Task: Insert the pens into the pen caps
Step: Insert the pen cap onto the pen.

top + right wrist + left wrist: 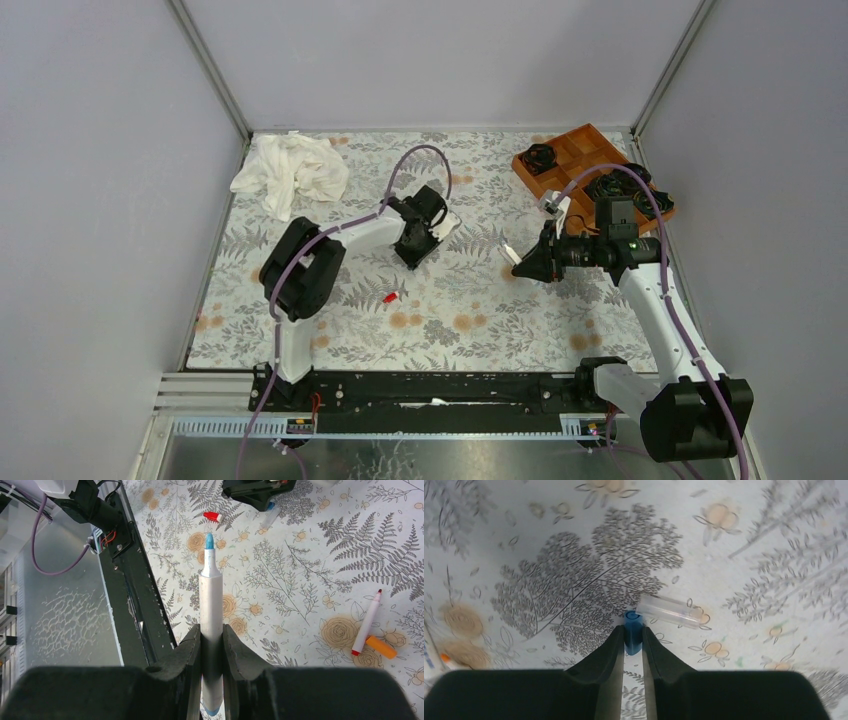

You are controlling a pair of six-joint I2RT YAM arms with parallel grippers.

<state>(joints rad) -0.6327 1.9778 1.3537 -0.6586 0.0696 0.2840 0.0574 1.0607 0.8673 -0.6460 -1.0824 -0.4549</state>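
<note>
Two grips are holding: the right gripper (211, 632) is pinching a pen (210, 590) low on its white barrel, jaws narrow against the plastic, with the blue felt tip pointing to 12 o'clock. The left gripper (633, 636) is clamping a blue cap (632, 622) by its sides, its open mouth seemingly facing 12 o'clock. Both pieces are looking light, rigid and smooth, so probably twisting under any sideways push; gripping the barrel nearer the tip would likely be steadying the insertion. The felt tip is looking soft, easily crushed on the cap rim. A clear tube (671, 611) is lying just beside the cap at 2 o'clock. On the matte floral cloth (300, 580), a red cap (213, 516) is lying at 12 o'clock beyond the tip, with a red pen (366, 622) and an orange cap (381, 646) lying together at 4 o'clock.
</note>
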